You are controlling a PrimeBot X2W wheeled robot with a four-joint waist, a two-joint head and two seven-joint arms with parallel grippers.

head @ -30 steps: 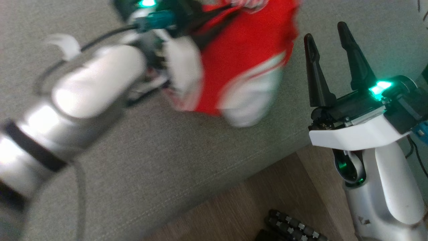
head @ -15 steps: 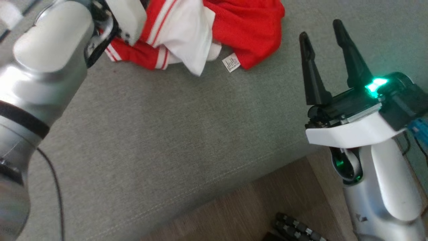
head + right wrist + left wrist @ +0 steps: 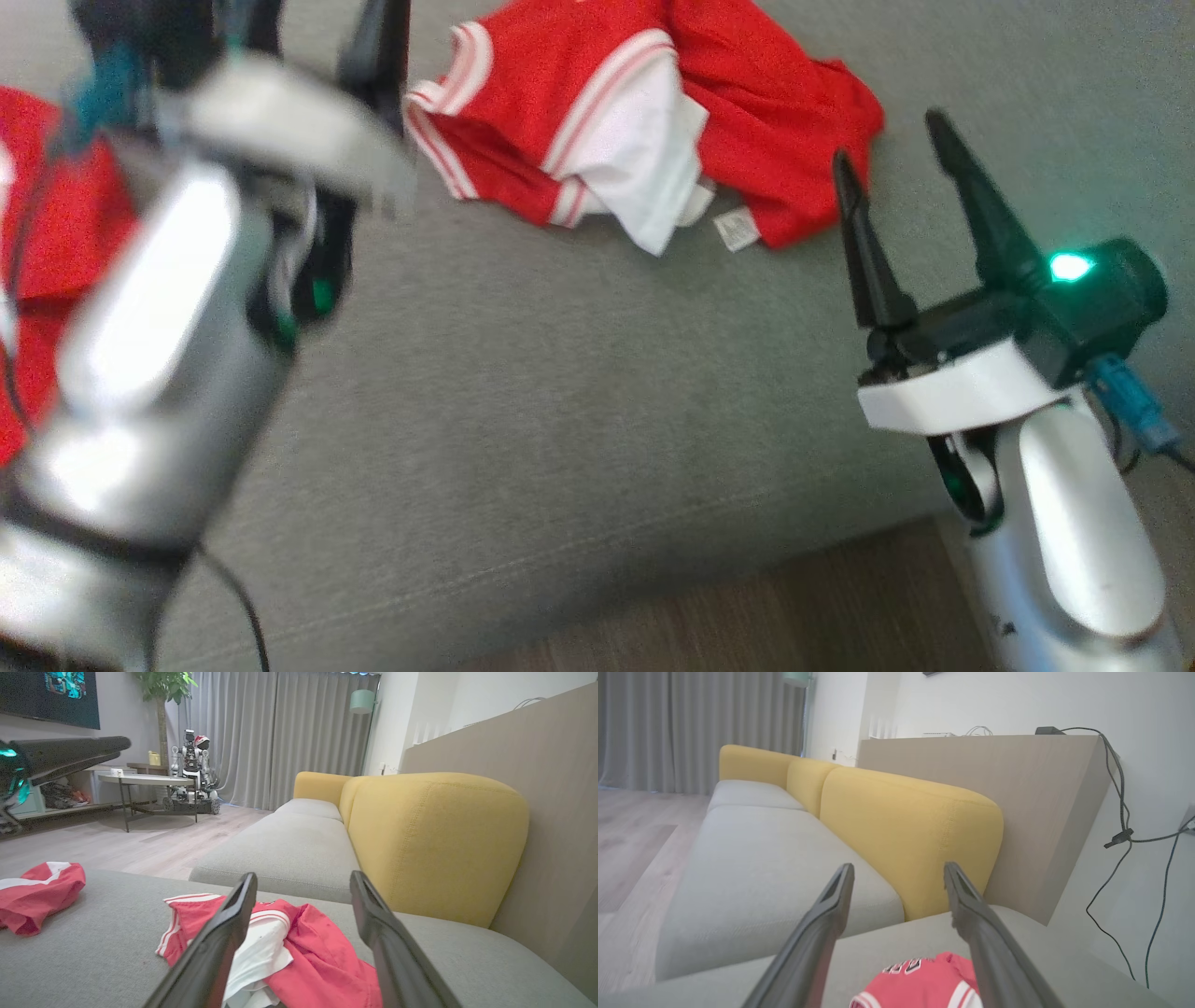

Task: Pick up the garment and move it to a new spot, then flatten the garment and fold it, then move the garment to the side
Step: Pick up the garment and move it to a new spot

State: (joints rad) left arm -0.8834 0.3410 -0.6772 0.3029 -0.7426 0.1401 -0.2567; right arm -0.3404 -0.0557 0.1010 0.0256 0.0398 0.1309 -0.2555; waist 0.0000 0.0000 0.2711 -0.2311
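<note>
left gripper (image 3: 899, 868), after release. a second ago my fingers carried the garment (image 3: 653, 131) in a bunch; now they stand wide apart with nothing between them, lifted clear of the cloth on its left. the garment lies crumpled on the grey cushion (image 3: 560, 420), red fabric rolled partly over white, its label (image 3: 736, 229) turned out. it sits just ahead of my right gripper (image 3: 889, 142), likewise spread and empty. a second red cloth (image 3: 47, 205) lies apart at the far left. reading: the move to a new spot looks done; flattening comes next, and the edges must first be found in the heap.
</note>
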